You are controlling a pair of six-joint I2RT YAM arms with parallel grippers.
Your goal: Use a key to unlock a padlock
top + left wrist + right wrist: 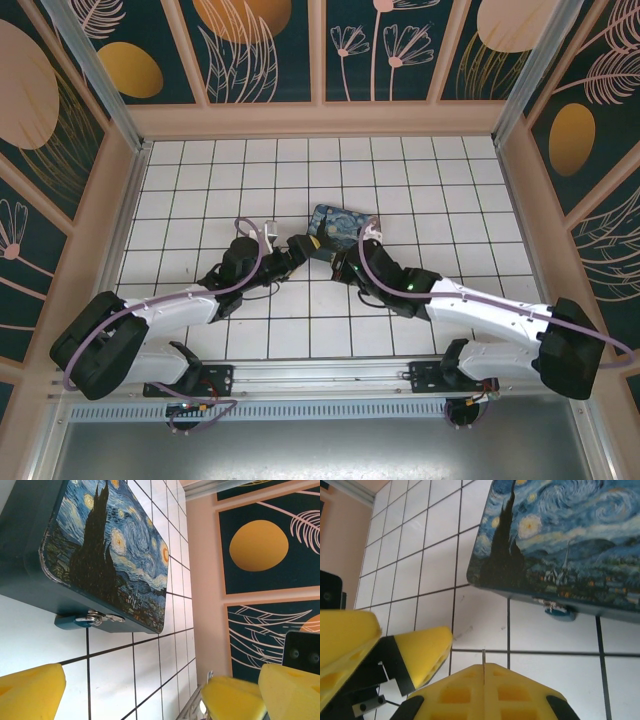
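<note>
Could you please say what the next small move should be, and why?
Probably ease the open left hand forward to steady the padlock hanging on the painted box: it lies ahead, untouched, while the shut right hand seems to pinch a thin blade, perhaps the key.

Blue metal padlock (glossy white floor tiles)
</note>
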